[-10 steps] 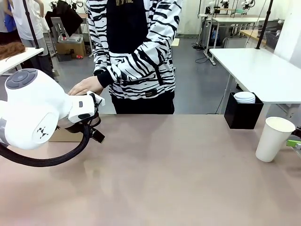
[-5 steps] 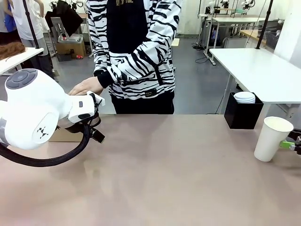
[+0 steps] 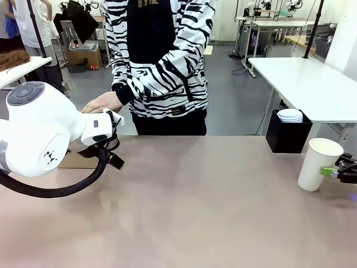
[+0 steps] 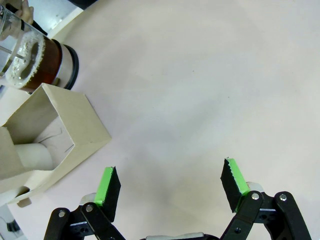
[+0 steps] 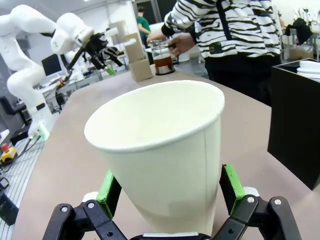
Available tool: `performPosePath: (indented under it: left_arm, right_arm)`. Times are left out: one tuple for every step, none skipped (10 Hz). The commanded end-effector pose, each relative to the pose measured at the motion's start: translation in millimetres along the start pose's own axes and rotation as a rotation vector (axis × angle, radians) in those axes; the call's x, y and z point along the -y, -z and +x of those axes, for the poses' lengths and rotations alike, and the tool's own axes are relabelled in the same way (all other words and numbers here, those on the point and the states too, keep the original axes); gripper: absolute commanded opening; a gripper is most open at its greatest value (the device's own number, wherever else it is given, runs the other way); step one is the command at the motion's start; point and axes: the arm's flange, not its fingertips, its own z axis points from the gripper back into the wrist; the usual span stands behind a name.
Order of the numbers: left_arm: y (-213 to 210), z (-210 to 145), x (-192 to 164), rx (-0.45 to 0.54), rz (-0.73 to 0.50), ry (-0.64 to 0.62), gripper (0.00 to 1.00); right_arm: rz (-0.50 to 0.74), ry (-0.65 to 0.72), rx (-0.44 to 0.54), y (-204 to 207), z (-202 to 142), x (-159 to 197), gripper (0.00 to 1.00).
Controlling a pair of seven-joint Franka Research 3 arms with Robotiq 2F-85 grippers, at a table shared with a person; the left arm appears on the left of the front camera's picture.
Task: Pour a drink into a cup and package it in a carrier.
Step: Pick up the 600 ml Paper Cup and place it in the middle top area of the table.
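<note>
The white paper cup (image 3: 318, 163) stands near the table's right edge, leaning slightly. My right gripper (image 3: 341, 170) is open at its lower side. In the right wrist view the cup (image 5: 165, 150) sits between the green pads (image 5: 111, 189), which flank its walls closely. My left gripper (image 4: 172, 187) is open over bare table, with nothing between its fingers. Just beyond it lies the cardboard carrier (image 4: 75, 125), and behind that the glass jug with the dark drink (image 4: 37, 62). Far off, a person's hand (image 5: 180, 42) holds the jug (image 5: 162, 57) beside the carrier (image 5: 137, 62).
A black box (image 3: 287, 137) with white lids on top stands on the table at its far edge, toward the right. The person (image 3: 162, 61) stands at the far side, one hand (image 3: 103, 102) behind my bulky left arm (image 3: 39, 134). Bare table spans the middle.
The cup and my right gripper have moved together a little to the left along the table. The left arm and the person's hand have stayed still.
</note>
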Motion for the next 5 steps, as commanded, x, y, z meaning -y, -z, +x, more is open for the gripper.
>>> performPosePath:
  left_arm:
    - [-0.2,-0.2,-0.2,0.001,-0.001,0.0,1.0]
    - [-0.2,-0.2,-0.2,0.001,-0.001,0.0,1.0]
    - [-0.2,-0.2,-0.2,0.001,-0.001,0.0,1.0]
    - [-0.2,-0.2,-0.2,0.001,-0.001,0.0,1.0]
    - [-0.2,-0.2,-0.2,0.001,-0.001,0.0,1.0]
  right_arm:
    - [0.001,-0.013,0.015,12.5,1.7,3.5,1.0]
    - [0.011,-0.013,0.015,16.9,1.0,3.1,1.0]
    - [0.018,-0.01,0.025,20.0,0.8,2.6,1.0]
    - [0.014,-0.021,0.034,20.3,-0.5,2.1,1.0]
    - [-0.01,-0.007,0.048,15.3,-0.5,3.2,0.8]
